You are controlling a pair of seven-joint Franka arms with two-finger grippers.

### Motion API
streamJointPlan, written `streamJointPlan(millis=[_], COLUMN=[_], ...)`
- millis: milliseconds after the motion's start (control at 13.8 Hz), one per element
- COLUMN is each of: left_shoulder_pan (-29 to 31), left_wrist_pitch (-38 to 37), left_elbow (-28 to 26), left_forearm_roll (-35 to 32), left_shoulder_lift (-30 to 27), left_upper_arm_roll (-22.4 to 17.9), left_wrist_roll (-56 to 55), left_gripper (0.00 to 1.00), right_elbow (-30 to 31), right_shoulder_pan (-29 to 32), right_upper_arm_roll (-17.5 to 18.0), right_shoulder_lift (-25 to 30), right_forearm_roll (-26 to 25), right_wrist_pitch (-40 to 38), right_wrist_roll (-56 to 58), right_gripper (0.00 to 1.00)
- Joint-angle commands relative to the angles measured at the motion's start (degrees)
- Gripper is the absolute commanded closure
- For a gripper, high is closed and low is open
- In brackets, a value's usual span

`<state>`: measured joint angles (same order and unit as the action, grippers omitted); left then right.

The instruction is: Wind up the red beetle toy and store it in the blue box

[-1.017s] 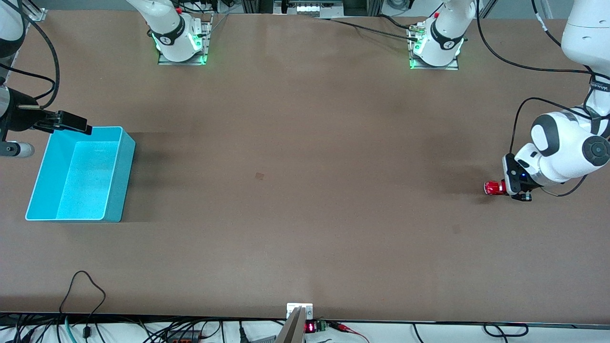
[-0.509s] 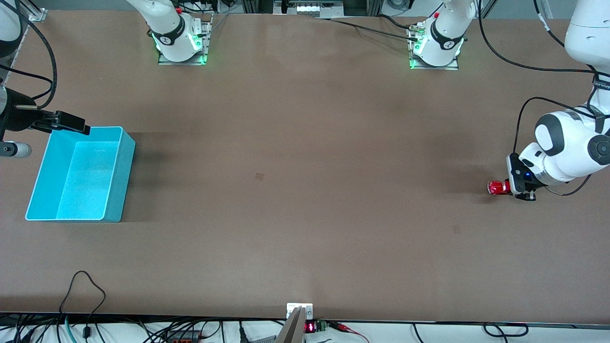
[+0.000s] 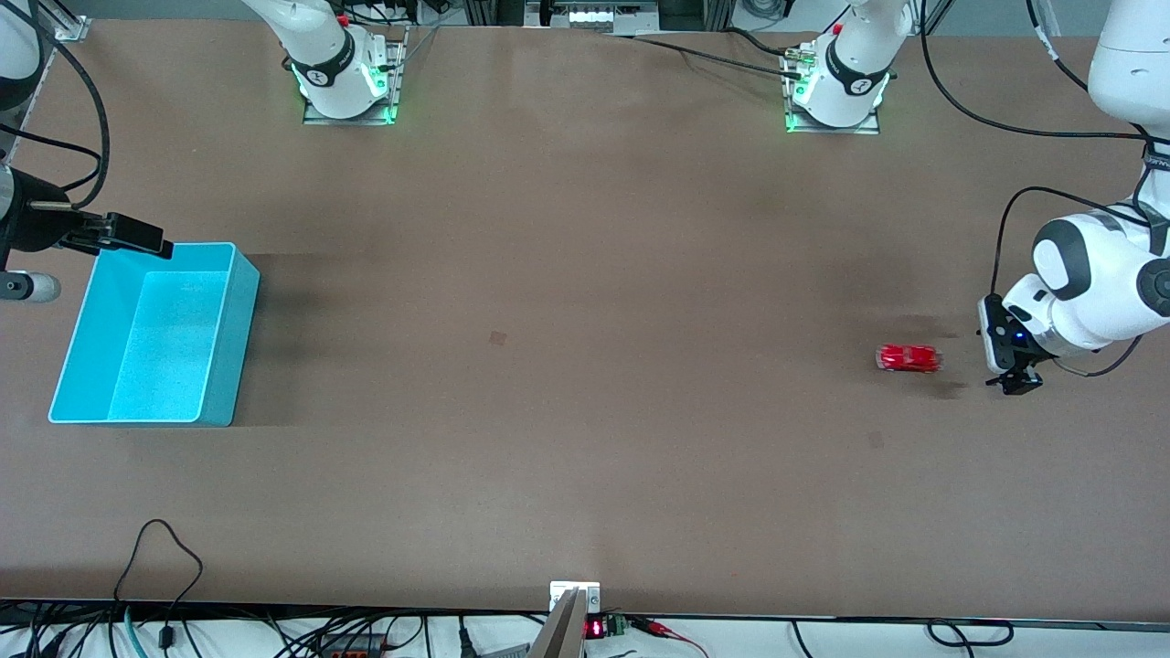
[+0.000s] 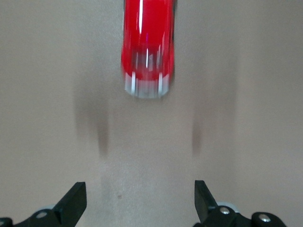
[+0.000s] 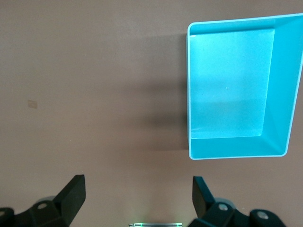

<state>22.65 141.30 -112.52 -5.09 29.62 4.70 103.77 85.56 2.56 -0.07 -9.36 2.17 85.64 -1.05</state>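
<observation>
1. Red beetle toy (image 3: 908, 357) sat on the counter (image 3: 585, 384) toward the left arm's end, free of any grip and blurred in both views that showed it.
2. Left claw (image 3: 1005, 361) was low over the counter just beside the toy, not touching it; its fingers (image 4: 73, 203) stood spread with nothing between them.
3. Blue box (image 3: 151, 334) stood at the right arm's end of the counter, well apart from the toy, with nothing inside.
4. Right claw (image 3: 137, 236) waited above the box's farther rim, its fingers (image 5: 71, 196) spread and holding nothing.
</observation>
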Motion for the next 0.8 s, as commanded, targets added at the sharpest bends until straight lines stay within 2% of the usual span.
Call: streamJointPlan(millis=[0,291,726], left_shoulder_pan=[0.55,0.64,0.2], left_wrist_pitch=[-3.13,-10.75,-21.58], left_elbow=[-0.07,-0.07,0.1], left_forearm_roll=[-0.36,-0.09,-0.18], left_shoulder_lift=[-2.19,-7.36,-15.11], left_upper_arm_roll=[0.57,0.57,0.66], left_wrist_roll=[0.64,-3.39,-16.48], left_gripper=[0.0,0.0,0.0], right_elbow=[0.66,0.66,0.84], right_shoulder_pan=[0.25,0.34,0.34], right_upper_arm_roll=[0.16,0.16,0.07], right_shoulder_lift=[0.83,0.83,0.83], right_forearm_roll=[0.12,0.21,0.21], right_wrist_pitch=[-0.38,-0.47,-0.64], right_wrist_roll=[0.43,0.43,0.52], right_gripper=[0.0,0.0,0.0])
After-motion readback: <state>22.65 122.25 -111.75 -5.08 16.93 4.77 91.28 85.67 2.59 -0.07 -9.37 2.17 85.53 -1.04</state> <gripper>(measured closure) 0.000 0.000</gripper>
